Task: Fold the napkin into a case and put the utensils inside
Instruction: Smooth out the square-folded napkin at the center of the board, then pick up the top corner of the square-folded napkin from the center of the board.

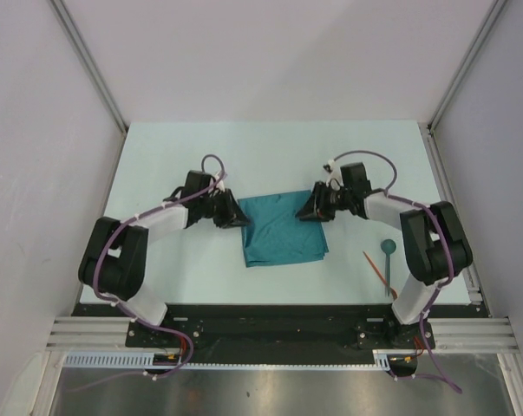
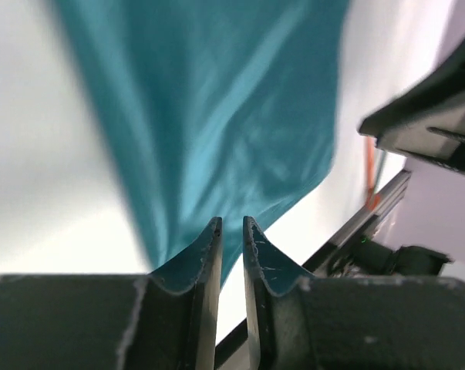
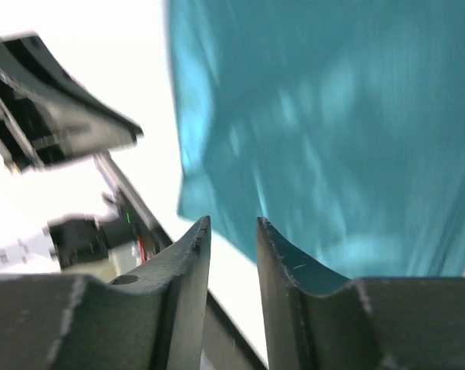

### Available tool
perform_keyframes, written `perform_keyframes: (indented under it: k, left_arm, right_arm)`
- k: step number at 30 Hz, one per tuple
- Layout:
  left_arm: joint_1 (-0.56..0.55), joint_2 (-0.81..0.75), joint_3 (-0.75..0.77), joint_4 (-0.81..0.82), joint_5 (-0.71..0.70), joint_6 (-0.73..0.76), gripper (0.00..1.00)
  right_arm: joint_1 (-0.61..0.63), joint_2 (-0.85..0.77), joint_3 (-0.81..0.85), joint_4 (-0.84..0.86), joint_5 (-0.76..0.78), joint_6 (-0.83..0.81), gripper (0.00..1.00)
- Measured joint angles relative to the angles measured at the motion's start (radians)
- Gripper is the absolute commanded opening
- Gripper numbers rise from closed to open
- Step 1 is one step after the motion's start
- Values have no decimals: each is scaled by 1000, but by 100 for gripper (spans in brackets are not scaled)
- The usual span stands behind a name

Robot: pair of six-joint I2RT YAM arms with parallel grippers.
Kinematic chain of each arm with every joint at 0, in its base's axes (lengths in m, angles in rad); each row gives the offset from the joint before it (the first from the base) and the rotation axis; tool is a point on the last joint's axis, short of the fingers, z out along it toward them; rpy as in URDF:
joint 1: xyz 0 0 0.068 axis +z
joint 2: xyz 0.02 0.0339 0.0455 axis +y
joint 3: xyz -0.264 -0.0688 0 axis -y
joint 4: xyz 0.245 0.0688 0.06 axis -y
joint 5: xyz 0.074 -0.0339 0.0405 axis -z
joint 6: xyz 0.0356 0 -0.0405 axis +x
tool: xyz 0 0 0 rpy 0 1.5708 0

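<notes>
Table: pale mint-white top, matt, bare over most of its far half. Three plain lilac-grey walls close it in at the back and both sides. Grey metal posts run up the two back corners. A ribbed metal rail lines the near edge, with a black base plate between the two arm mounts.

Napkin: teal, mid-table, between the two arms, lying as a rough rectangle with a few soft creases. Its far corners sit at the two grippers. Near edge flat on the table.

Left gripper: at the napkin's far left corner. In the wrist view the jaws are narrow with only a slit between them, and cloth fills the view just beyond the tips. Whether any cloth is nipped, cannot tell; the view is blurred.

Right gripper: at the far right corner. Jaws narrow in the wrist view, with a slightly wider gap than the left. Cloth close ahead. Grip on it, cannot tell.

Red utensil: thin, lying aslant on the table right of the napkin and apart from it, near the right arm's base. Spoon: teal, just beside it, bowl toward the far side.
</notes>
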Motion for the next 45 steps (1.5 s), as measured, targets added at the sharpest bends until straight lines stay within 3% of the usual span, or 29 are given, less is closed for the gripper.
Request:
perform_keyframes:
  k: [7, 19, 23, 28, 32, 36, 42, 45]
  left_arm:
    - [4, 198, 226, 85, 24, -41, 17]
    - [84, 328, 235, 13, -48, -35, 16]
    - [83, 319, 235, 3, -68, -23, 25]
    - [50, 216, 237, -92, -130, 43, 37]
    - [-25, 84, 237, -127, -138, 73, 33]
    - [-116, -26, 169, -75, -100, 64, 27]
    - [-150, -43, -34, -16, -71, 40, 25]
    - [-150, -33, -99, -19, -85, 43, 25]
  right_arm:
    - [-6, 255, 293, 100, 15, 59, 36]
    - [-90, 519, 486, 142, -14, 97, 36]
    - [-114, 540, 503, 152, -50, 109, 38]
    - [-121, 512, 503, 98, -27, 83, 45]
    - [-121, 401, 477, -31, 49, 24, 52]
    - [-111, 222, 374, -89, 100, -14, 52]
    - [-54, 43, 149, -120, 130, -17, 50]
    - [-16, -16, 64, -213, 224, -18, 49]
